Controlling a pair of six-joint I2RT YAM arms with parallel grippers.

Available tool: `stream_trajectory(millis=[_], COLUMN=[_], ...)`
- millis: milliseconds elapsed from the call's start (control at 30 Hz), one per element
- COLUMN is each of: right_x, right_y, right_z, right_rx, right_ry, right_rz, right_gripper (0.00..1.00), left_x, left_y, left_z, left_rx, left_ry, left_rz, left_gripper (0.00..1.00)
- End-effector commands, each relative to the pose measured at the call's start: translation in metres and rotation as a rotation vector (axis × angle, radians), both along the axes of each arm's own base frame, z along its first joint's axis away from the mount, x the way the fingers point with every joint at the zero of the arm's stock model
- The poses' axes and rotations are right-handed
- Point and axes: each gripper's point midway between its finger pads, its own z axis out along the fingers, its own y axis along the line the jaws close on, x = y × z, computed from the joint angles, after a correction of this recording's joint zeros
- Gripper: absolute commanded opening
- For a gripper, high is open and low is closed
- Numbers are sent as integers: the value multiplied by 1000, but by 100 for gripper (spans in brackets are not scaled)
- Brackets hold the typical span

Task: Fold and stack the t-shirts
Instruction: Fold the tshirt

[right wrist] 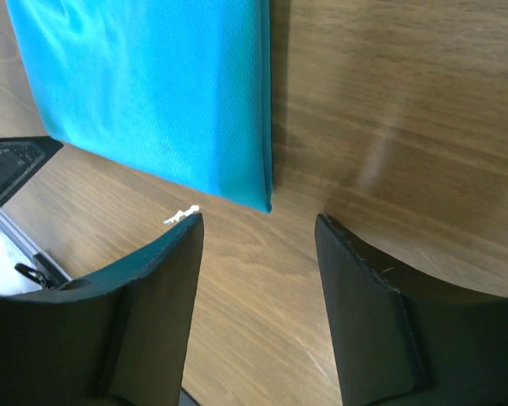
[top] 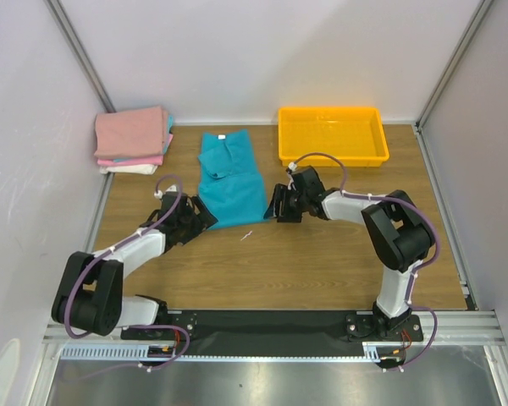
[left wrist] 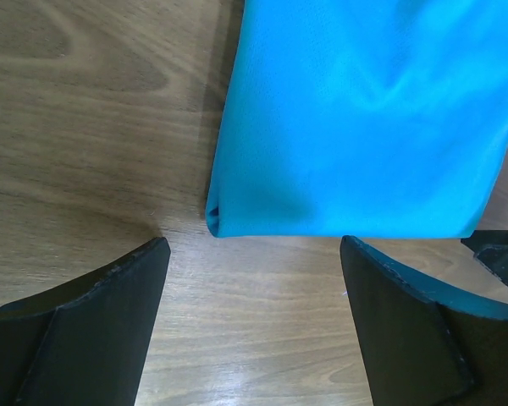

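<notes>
A teal-blue t-shirt [top: 230, 178] lies on the wooden table, folded lengthwise into a long strip, collar and white label at the far end. My left gripper [top: 196, 218] is open just short of its near left corner [left wrist: 216, 222], with nothing between the fingers. At the near right corner [right wrist: 265, 201] my right gripper [top: 277, 210] also stands open and empty. Folded pink and white t-shirts [top: 134, 139] are stacked at the far left.
A yellow plastic tray [top: 332, 135] stands at the back right. A small white scrap [top: 246, 236] lies on the wood near the shirt's near edge. White walls close in the table on three sides.
</notes>
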Motion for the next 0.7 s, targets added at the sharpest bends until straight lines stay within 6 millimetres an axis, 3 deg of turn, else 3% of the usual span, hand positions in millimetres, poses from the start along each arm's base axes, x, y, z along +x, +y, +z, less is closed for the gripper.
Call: stream_trajectory(millis=[0, 233, 333, 533, 567, 633, 667], right_x=[8, 6, 7, 7, 4, -4, -7], right_y=[14, 20, 22, 25, 24, 17, 15], right_z=[6, -4, -6, -8, -9, -11, -11], right_rx=[46, 50, 55, 56, 49, 30, 22], right_ry=[-28, -5, -2, -4, 4, 7, 7], right_rz=[9, 9, 7, 10, 9, 11, 14], right_gripper=[59, 49, 41, 9, 0, 0, 0], left_x=[9, 11, 11, 10, 9, -1, -4], left_y=[-7, -11, -10, -4, -4, -4, 0], left_z=[5, -8, -15, -17, -16, -17, -20], left_rx=[-46, -71, -63, -17, -11, -1, 21], left_ry=[-39, -19, -3, 10, 12, 43, 49], left_rz=[9, 20, 28, 29, 26, 15, 30], left_gripper=[88, 80, 68, 30, 17, 1, 0])
